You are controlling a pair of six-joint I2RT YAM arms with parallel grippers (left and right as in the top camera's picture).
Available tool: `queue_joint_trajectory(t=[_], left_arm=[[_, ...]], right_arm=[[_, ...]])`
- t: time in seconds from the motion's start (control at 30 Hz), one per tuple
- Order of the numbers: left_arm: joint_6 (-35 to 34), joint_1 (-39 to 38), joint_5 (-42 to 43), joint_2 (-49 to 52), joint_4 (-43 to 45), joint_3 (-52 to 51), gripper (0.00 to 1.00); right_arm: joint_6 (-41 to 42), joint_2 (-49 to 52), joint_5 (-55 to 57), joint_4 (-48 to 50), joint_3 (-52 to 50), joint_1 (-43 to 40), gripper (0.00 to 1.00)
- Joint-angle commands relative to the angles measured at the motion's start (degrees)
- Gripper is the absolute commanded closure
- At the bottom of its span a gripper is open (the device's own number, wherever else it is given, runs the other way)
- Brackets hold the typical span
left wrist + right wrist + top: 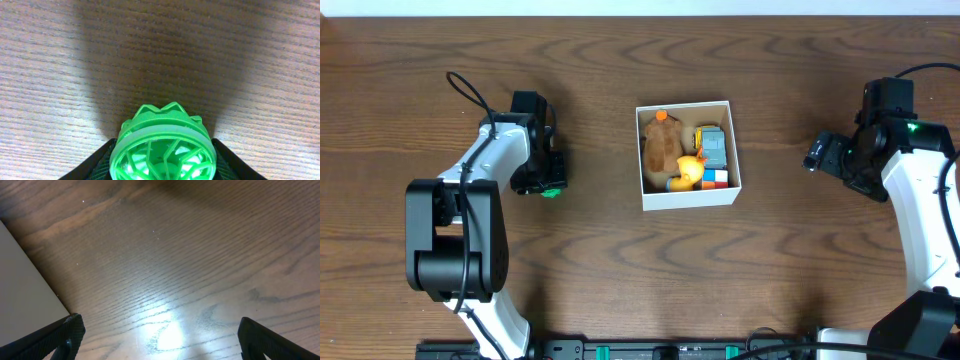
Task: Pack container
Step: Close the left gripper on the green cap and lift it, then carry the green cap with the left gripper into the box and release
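The container (pixel 688 196), a small white-walled open box, stands mid-table. It holds a brown plush toy (pixel 661 143), a yellow duck (pixel 690 168), a blue-grey block (pixel 714 147) and a small coloured cube (pixel 716 178). My left gripper (pixel 546 187) is left of the box, low over the wood, shut on a green ribbed wheel-like toy (pixel 165 149) that fills the space between its black fingers. My right gripper (pixel 817 155) is right of the box, wide open and empty over bare wood (pixel 160 335). The box's white wall (pixel 22 295) shows at the left of the right wrist view.
The brown wooden table (pixel 600 270) extends around the box. A white strip (pixel 640 6) runs along the far edge. Arm bases and a black rail (pixel 650 350) line the near edge.
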Motion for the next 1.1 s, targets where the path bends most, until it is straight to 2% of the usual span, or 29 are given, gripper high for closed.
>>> queue_joint_trajectory(t=[0.0, 0.07, 0.27, 0.37, 0.53, 0.77, 1.07], left_arm=[[-0.09, -0.26, 0.09, -0.5, -1.18, 0.98, 0.81], [-0.09, -0.83, -0.33, -1.9, -2.14, 1.9, 0.87], [-0.09, -5.6, -0.33, -10.69, -4.33, 5.14, 0.88], [0.28, -10.84, -0.31, -17.09, -3.43, 6.38, 0.88], [4.74, -21.62, -0.33, -23.98, 1.49, 6.54, 0.89], [5.97, -32.52, -0.33, -21.57, 3.15, 6.27, 0.89], [5.95, -34.42, -0.28, -13.9, 3.15, 6.1, 0.87]], right_arm=[[-0.66, 0.04, 0.59, 0.04, -0.2, -0.07, 0.01], [-0.68, 0.04, 0.59, 0.04, -0.2, -0.07, 0.01], [-0.66, 0.04, 0.59, 0.15, -0.2, -0.07, 0.01], [-0.66, 0.04, 0.57, 0.37, -0.2, -0.07, 0.01], [-0.66, 0.04, 0.57, 0.39, -0.2, -0.07, 0.01], [-0.66, 0.04, 0.57, 0.37, -0.2, -0.07, 0.01], [-0.66, 0.04, 0.57, 0.37, -0.2, -0.07, 0.01]])
